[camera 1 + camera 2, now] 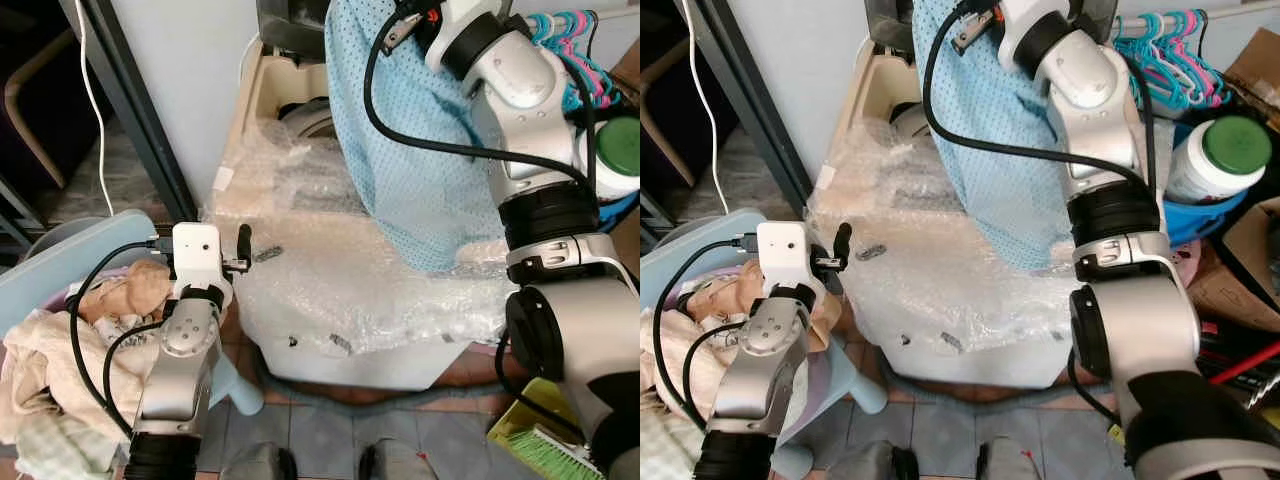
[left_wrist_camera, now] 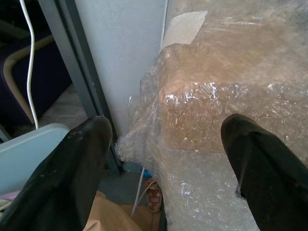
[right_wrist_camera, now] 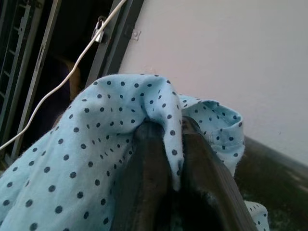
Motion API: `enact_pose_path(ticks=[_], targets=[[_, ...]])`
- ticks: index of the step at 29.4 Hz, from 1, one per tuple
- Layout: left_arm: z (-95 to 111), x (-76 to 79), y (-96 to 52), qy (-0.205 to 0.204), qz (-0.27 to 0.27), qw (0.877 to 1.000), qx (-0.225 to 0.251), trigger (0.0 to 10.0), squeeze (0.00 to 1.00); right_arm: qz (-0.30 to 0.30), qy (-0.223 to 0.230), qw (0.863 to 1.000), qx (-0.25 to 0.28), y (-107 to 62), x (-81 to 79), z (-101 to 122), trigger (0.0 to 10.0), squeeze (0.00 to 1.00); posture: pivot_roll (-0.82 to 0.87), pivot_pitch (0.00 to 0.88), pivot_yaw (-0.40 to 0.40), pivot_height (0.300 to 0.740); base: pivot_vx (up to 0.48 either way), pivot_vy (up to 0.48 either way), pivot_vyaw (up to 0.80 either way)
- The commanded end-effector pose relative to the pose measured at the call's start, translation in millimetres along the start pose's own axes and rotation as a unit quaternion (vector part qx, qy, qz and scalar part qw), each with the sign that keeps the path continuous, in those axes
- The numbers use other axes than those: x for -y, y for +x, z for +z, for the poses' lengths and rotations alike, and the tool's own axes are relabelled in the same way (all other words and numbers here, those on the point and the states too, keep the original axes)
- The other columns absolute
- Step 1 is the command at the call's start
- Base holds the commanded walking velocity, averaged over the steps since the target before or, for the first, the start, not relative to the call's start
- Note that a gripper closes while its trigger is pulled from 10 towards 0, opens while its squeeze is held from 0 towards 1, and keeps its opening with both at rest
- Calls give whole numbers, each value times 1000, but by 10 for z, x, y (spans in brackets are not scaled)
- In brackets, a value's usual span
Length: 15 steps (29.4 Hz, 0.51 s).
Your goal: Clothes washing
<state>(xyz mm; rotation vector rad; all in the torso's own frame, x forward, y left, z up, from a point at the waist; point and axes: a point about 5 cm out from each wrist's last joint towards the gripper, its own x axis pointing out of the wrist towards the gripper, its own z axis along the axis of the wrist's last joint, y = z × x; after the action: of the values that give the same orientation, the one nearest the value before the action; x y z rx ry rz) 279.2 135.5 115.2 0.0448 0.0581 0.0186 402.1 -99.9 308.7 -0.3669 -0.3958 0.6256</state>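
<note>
Right gripper (image 3: pixel 166 144): jaws clamped on blue dotted garment (image 1: pixel 400 150), raised above washing machine (image 1: pixel 330 290) (bubble-wrapped). Left gripper (image 2: pixel 168 159): jaws wide, empty, beside laundry basket (image 1: pixel 60 270). Best lowered straight over drum opening (image 1: pixel 305 115), hem clear of rim.

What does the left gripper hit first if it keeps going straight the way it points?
Probably the bubble wrap over the washing machine. The left gripper is open, aimed at the wrapped corner beside the grey wall. Its other finger lines up nearer the gap by the wall, though depth is unclear.
</note>
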Motion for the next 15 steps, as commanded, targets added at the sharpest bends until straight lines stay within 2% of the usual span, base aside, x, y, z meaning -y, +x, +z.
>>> enact_pose_path(ticks=[1,2,3,4,5,7,8,9,10,11,12,13,14,15], targets=[[-23,-21,-39,8,3,1000,-12,10000,0,-5,16,998,-67,32,-52,-190,10000,0,-9,70,32,740,0,0,0],[-28,-27,-45,9,4,1000,-15,10000,0,-9,19,996,-90,24,-63,-260,10000,0,-8,71,31,740,0,0,0],[-61,-69,-86,12,7,999,-33,10000,0,-20,-8,984,-179,-41,-119,-526,10000,0,-2,73,29,740,0,0,0],[-61,-69,-86,12,7,999,-33,10000,0,-20,-8,984,-179,-41,-119,-526,10000,0,-2,73,29,740,0,0,0],[-115,-115,-142,15,10,998,-52,10000,0,-59,11,970,-235,-136,-91,-712,10000,0,11,75,24,740,0,0,0],[-173,-158,-198,20,12,998,-65,10000,0,-110,54,961,-247,-209,-5,-777,10000,0,16,77,22,740,0,0,0],[-212,-210,-249,21,19,997,-72,10000,0,-210,88,944,-238,-327,235,-774,10000,0,23,80,19,740,0,0,0],[-219,-231,-267,22,23,997,-74,10000,0,-263,104,929,-237,-411,370,-778,10000,0,23,82,18,740,0,0,0],[-219,-231,-267,22,23,997,-74,10000,0,-263,104,929,-237,-411,370,-778,10000,0,23,82,18,740,0,0,0],[-214,-229,-267,22,23,997,-73,10000,0,-308,130,916,-222,-489,492,-763,10000,0,24,85,17,740,0,0,0],[-207,-224,-266,22,23,997,-72,10000,0,-368,145,896,-200,-613,677,-723,10000,1000,24,87,15,740,0,0,0],[-204,-222,-266,22,23,997,-72,10000,0,-386,139,891,-193,-659,742,-703,10000,1000,24,87,15,740,0,0,0],[-203,-215,-262,23,22,997,-72,10000,0,-403,103,892,-176,-701,841,-627,10000,1000,23,88,15,740,0,0,0],[-193,-208,-258,23,22,997,-73,10000,0,-403,21,904,-141,-695,939,-451,10000,1000,21,89,14,740,0,0,0]])
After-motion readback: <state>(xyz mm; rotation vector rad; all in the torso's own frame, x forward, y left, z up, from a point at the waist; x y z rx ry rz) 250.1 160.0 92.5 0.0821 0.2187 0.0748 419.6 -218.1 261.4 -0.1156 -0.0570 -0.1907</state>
